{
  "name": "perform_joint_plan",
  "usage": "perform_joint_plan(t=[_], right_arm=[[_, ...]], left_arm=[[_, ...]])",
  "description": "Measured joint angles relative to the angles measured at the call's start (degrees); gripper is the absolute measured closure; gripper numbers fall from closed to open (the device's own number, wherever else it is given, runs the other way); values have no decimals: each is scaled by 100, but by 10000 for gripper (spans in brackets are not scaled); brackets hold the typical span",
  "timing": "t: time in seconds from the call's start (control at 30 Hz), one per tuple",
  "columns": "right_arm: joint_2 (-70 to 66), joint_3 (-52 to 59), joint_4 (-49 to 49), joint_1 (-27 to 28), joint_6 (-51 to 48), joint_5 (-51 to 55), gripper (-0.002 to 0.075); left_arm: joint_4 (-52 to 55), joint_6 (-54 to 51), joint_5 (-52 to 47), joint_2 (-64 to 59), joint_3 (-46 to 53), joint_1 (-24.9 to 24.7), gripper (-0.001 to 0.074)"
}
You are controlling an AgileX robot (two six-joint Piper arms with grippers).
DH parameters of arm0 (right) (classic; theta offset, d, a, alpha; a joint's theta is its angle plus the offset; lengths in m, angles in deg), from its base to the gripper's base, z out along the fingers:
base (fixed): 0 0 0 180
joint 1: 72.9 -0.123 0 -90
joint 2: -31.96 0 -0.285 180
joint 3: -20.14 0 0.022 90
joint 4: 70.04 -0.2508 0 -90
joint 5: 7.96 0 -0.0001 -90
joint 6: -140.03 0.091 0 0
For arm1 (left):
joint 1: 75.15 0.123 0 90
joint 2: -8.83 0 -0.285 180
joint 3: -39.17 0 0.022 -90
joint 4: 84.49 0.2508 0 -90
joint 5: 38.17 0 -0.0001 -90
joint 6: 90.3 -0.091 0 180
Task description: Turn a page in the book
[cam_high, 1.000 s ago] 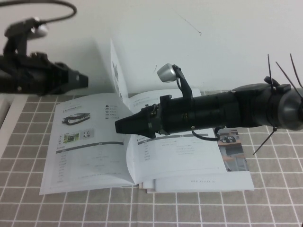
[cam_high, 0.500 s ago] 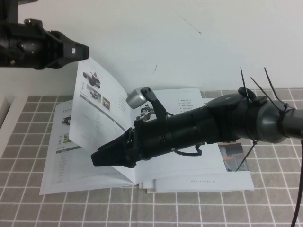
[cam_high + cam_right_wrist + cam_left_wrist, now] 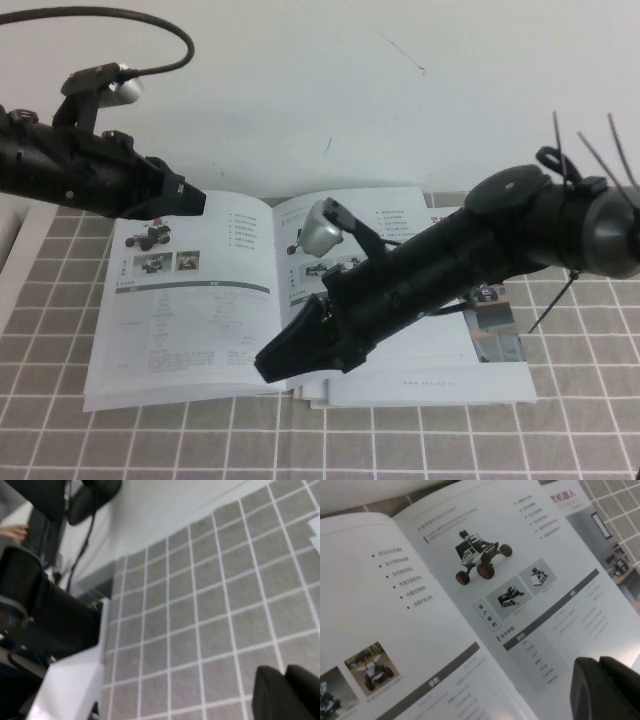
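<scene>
The book (image 3: 400, 365) lies open on the checked cloth. The page (image 3: 200, 300) lies flat on the left half, showing a dark wheeled rover at its top, and also shows in the left wrist view (image 3: 395, 610). My right gripper (image 3: 268, 365) is shut and empty, hovering over the book's front edge near the spine. In the right wrist view its fingertips (image 3: 272, 690) point at bare cloth. My left gripper (image 3: 195, 200) is shut and empty above the far edge of the left half. In the left wrist view its fingertips (image 3: 600, 680) hang over the right-hand leaf (image 3: 520, 595).
The grey checked cloth (image 3: 560, 430) covers the table, with a white wall behind. A loose printed sheet (image 3: 495, 320) sticks out under the book's right side. The right wrist view shows a white box (image 3: 70, 680) and a dark chair beyond the cloth.
The page swung from upright over the spine to flat on the left. My right gripper moved down toward the book's front edge. My left gripper shifted a little right and lower.
</scene>
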Motion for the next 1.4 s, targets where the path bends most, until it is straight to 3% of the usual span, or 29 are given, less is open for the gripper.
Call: perform_joint_plan(t=[0.13, 0.37, 0.53, 0.7, 0.9, 1.17, 1.4], right_arm=[[591, 0, 659, 341, 314, -24, 709], [2221, 0, 1729, 1078, 1130, -395, 719], [3639, 0, 3084, 1611, 2284, -578, 720], [4748, 118, 4017, 1759, 3086, -554, 724], [6143, 1126, 4447, 1763, 3629, -826, 726], [8152, 2865, 5098, 1772, 4438, -1556, 726], [9902, 4145, 5254, 1772, 4527, -2270, 726]], left_arm=[[-76, -70, -198, 68, 0, 0, 738], [-910, -786, -890, 937, 0, 0, 738], [-430, -670, -1240, 1980, 0, 0, 738], [11, -273, -1217, 3018, 0, 0, 738], [304, 62, -1240, 3964, 328, 0, 738], [552, 232, -1087, 5710, 1599, 0, 738], [1265, 705, -612, 7441, 2636, -13, 738]])
